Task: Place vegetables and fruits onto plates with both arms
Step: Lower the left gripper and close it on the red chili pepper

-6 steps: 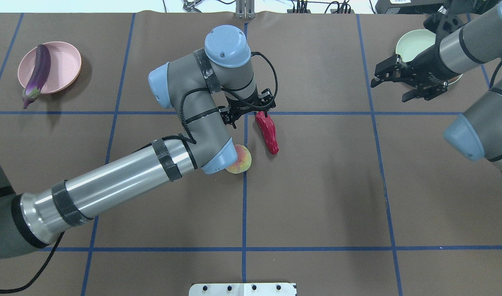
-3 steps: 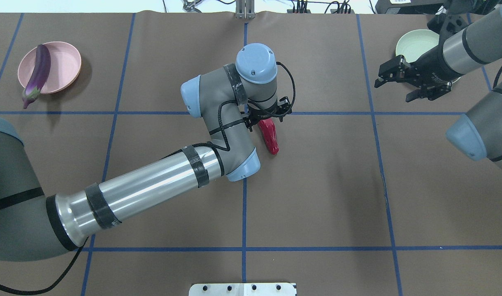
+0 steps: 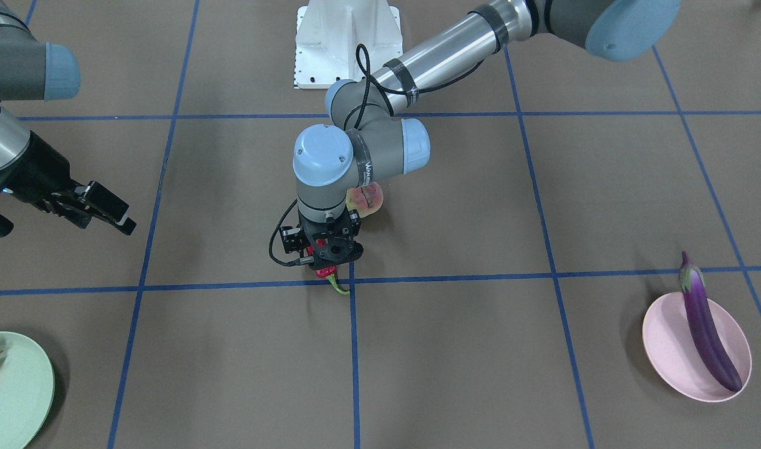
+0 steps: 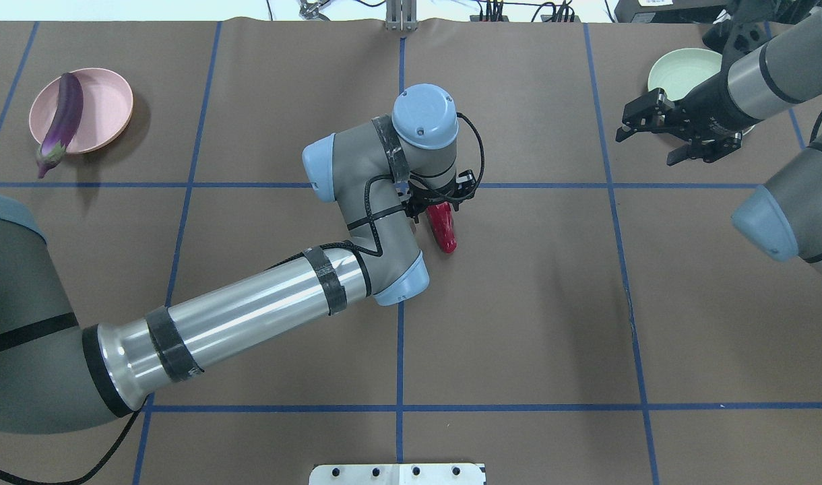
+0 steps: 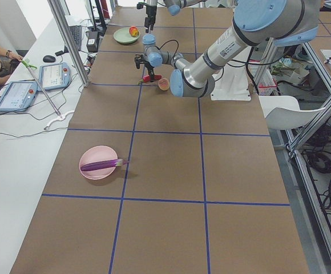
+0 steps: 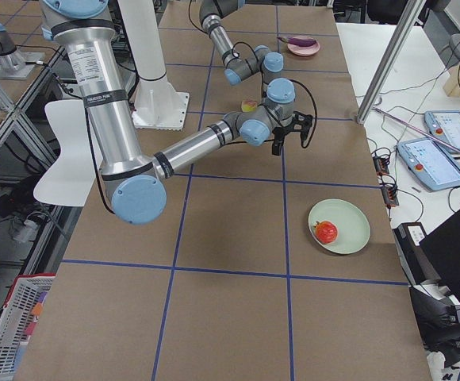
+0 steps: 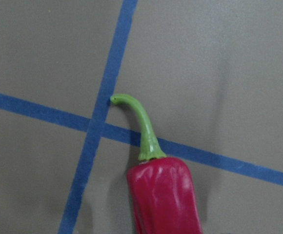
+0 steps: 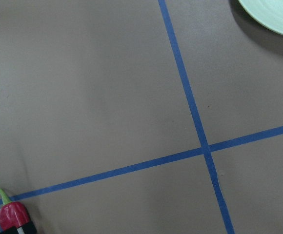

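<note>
Since a second earlier, the left end effector (image 4: 440,197) had shifted over the stem end of the wrinkled, glossy red chili pepper (image 4: 443,230). The pepper lay on the brown counter (image 4: 519,303) at a blue tape crossing (image 7: 95,127), its long axis running back toward the robot and its curved green stem (image 7: 144,129) pointing away. The left end effector stood mostly open. The right end effector (image 4: 645,148), spread and empty, hung well apart.

Two plates (image 3: 667,349) (image 3: 19,399), one eggplant (image 3: 705,327), one chili (image 4: 443,229), one peach (image 3: 369,202), one pomegranate (image 6: 325,232).
</note>
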`<state>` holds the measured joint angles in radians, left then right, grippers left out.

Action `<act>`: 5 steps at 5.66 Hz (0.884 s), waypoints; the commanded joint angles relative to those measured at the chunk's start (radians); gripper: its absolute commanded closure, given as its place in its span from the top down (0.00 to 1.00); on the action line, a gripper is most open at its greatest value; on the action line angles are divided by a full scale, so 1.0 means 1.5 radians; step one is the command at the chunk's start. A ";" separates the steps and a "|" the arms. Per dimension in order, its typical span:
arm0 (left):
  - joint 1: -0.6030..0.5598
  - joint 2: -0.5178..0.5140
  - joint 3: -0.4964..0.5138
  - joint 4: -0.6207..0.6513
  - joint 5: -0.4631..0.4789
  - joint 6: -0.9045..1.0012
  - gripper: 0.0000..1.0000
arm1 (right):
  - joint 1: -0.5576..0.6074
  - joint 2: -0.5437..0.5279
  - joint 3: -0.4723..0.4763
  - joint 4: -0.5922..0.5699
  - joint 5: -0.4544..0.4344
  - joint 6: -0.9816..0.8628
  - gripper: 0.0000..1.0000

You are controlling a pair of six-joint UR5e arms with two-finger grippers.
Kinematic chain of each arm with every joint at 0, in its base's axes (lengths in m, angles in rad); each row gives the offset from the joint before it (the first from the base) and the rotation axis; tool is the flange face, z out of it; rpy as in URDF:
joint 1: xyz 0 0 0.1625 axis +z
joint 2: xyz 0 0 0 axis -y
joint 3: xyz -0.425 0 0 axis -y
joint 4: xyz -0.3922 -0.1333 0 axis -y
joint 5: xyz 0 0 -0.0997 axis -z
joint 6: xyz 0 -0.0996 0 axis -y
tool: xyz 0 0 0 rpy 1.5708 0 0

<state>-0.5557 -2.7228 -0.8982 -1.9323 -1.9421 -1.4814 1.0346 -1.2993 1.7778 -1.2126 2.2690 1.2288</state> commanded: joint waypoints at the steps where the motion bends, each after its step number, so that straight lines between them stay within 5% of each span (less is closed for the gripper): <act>1: 0.004 0.000 0.001 0.001 0.000 0.001 0.00 | 0.000 0.001 -0.001 0.001 0.003 0.000 1.00; 4: -0.064 0.004 -0.066 -0.008 -0.007 0.004 0.00 | -0.006 0.012 -0.005 0.001 -0.006 0.002 1.00; 5: -0.109 0.035 -0.087 -0.007 -0.052 0.024 0.00 | -0.009 0.018 -0.003 0.002 -0.006 0.006 1.00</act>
<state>-0.6612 -2.7016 -0.9946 -1.9446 -1.9753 -1.4658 1.0258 -1.2800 1.7715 -1.2113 2.2620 1.2333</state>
